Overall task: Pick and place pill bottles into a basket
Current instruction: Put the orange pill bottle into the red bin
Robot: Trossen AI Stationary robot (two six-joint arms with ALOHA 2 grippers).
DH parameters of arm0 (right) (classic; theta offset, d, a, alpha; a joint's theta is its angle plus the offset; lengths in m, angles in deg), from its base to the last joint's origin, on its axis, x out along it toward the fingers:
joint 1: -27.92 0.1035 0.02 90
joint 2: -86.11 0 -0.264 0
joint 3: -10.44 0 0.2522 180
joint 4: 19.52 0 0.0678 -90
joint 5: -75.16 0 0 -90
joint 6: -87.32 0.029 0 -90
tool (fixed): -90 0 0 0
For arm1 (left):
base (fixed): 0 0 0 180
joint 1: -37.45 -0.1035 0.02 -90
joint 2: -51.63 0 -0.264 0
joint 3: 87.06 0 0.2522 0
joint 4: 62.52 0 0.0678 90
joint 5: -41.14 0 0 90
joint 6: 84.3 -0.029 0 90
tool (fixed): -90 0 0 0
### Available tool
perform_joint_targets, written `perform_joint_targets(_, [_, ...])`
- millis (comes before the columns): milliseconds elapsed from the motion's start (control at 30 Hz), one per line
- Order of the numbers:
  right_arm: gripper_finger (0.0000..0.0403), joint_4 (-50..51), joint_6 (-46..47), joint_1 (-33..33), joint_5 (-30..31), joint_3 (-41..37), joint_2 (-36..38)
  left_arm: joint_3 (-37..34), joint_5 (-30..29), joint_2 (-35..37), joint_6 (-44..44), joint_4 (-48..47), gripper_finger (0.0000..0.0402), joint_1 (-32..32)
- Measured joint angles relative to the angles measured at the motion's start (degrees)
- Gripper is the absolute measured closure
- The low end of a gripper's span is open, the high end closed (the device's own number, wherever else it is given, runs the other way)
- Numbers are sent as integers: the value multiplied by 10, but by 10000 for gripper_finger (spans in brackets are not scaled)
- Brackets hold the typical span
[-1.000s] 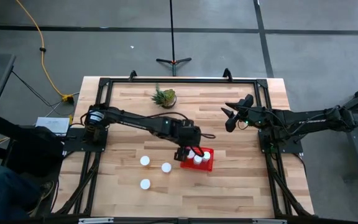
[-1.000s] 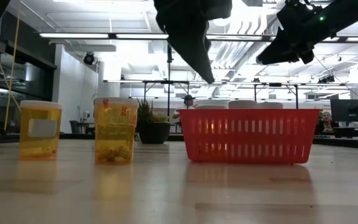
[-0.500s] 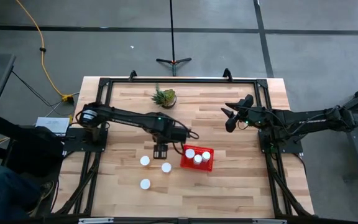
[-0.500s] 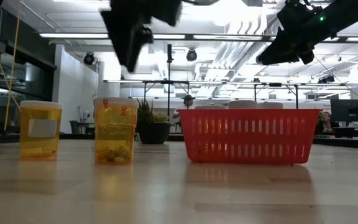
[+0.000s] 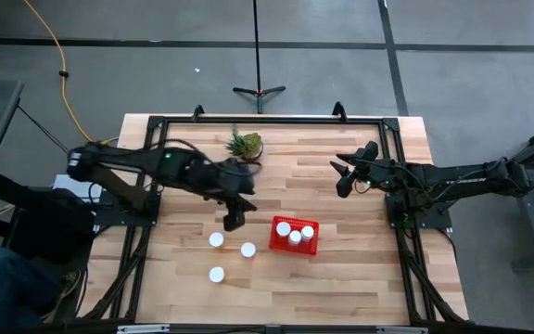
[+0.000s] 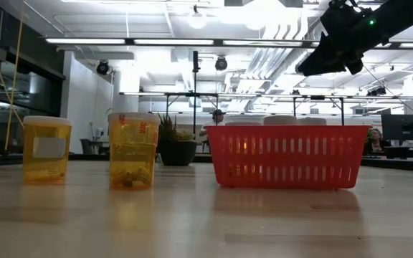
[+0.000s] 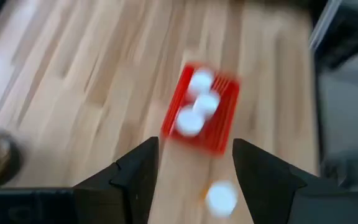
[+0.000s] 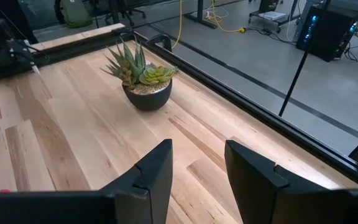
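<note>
- The left gripper, a dark two-finger claw, is hanging above the middle of the light wooden bench with its jaws parted and nothing between them; in its own wrist view the two dark fingers are standing apart with a white-capped bottle in view on the bench below.
- It is touching none of the bottles: it is sitting above and just beside the group of three loose bottles, on the side toward the bench's far edge, and just to the left of the small rectangular red plastic basket with mesh sides.
- Three small pill bottles with round white caps are standing upright on the bench between the basket and the left edge: one closest to the left gripper, one nearest the basket, and one closest to the near edge.
- In the low view these bottles are showing amber bodies.
- Three more white-capped bottles are sitting inside the basket, their caps showing just over its rim in the low view.
- The right gripper is waiting in the air over the bench's far right part, well apart from the basket, its fingers parted and holding nothing.
- A small spiky green potted plant is standing near the far edge.
</note>
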Motion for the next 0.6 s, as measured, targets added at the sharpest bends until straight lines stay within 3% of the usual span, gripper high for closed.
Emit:
perform_joint_targets(200, [265, 5, 0, 0, -2, 0, 0, -157, -13, 108, 45, 169, 164, 0])
perform_joint_targets(400, [265, 7, 0, 0, 0, 0, 0, -287, -13, 188, 97, 221, 165, 1])
perform_joint_targets(600, [265, 7, 0, 0, 5, 0, 0, -345, -14, 220, 87, 246, 165, 0])
